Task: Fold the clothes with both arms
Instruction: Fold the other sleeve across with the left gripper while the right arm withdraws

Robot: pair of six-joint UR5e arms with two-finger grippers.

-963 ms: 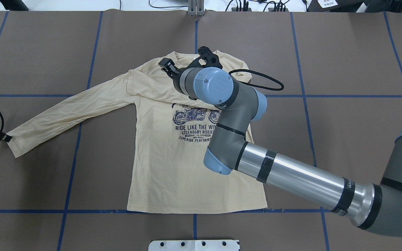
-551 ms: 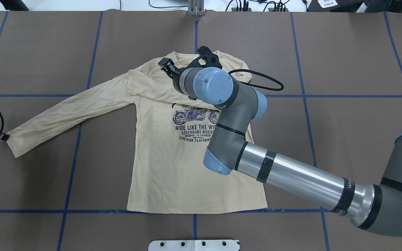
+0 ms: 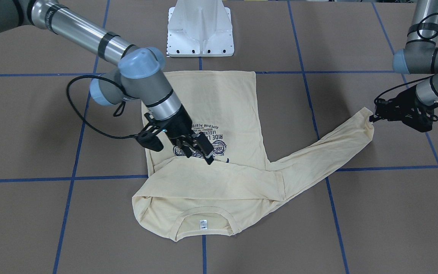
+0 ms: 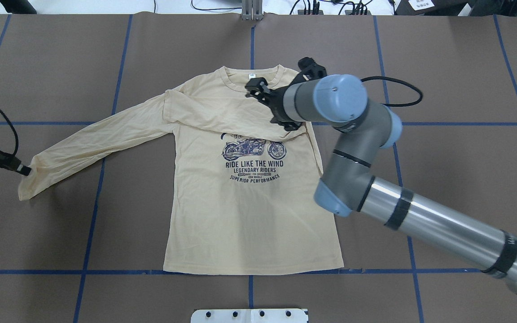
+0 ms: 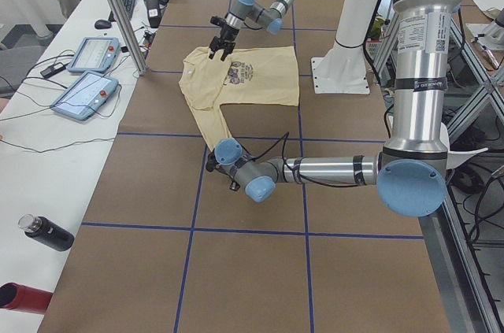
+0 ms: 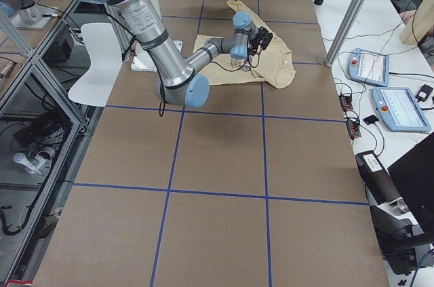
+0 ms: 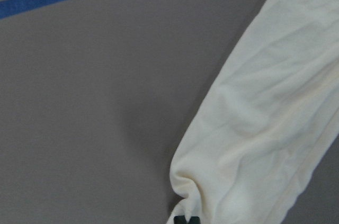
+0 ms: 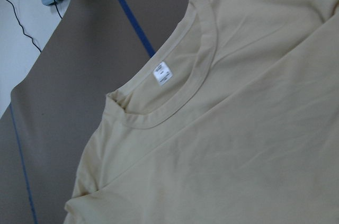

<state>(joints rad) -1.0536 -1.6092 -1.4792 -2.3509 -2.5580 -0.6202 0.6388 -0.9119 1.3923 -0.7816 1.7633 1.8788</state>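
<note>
The right arm [image 4: 424,222] covers part of the T-shirt's [image 4: 240,215] shoulder overhead.

Light: even and diffuse, from above; no hard glare on the table [image 4: 442,67]. Soft-edged shadows under my right arm [image 4: 438,229], on and beside the T-shirt [image 4: 249,215]. A dimmer patch lies just off the T-shirt's outstretched cuff. Bright streaks on my arm's silver tube. Left wrist view soft, unfocused at the cuff. Right wrist view dim, beige, mildly blurred.

brown table [image 4: 465,67], blue tape grid [image 4: 465,123]; white bench [image 5: 31,160] alongside
</note>
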